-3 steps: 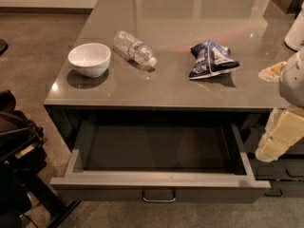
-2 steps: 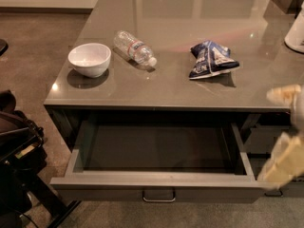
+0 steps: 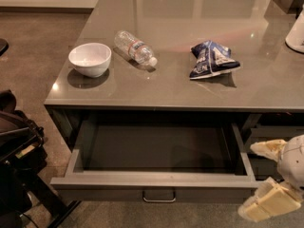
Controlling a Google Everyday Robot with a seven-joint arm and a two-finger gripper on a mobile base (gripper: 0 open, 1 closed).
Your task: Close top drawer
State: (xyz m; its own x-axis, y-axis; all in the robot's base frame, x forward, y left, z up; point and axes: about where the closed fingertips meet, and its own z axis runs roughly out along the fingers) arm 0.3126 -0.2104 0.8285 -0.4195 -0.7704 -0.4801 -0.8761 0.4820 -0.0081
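Brown speckled floor surrounds the glossy grey-topped table (image 3: pixel 266 87), which in the camera view carries a round white bowl (image 3: pixel 90 58), a clear plastic bottle (image 3: pixel 135 47) lying on its side and a crumpled blue-and-white snack bag (image 3: pixel 211 59), all well back from the front edge. Under that edge the wide, shallow dark-grey top drawer (image 3: pixel 95 186) stands pulled far out toward the bottom of the picture, its grey inside open to view and its small metal loop handle (image 3: pixel 159 196) at the centre of the front. Its long axis runs left to right, parallel with the table's front edge. The flat front faces the camera, so its closing travel is straight away from the camera, back under the tabletop. My cream-fingered claw (image 3: pixel 256 179) sits low at the right, just beside the drawer's right front corner, with its two fingers spread apart and nothing between them. Whether one of them touches the corner I cannot tell. I judge this to be the approach, with the push not yet begun. Next I would bring the claw round in front of the panel, nearer the handle than the corner, and press squarely inward, since an off-centre shove could skew the drawer on its runners.
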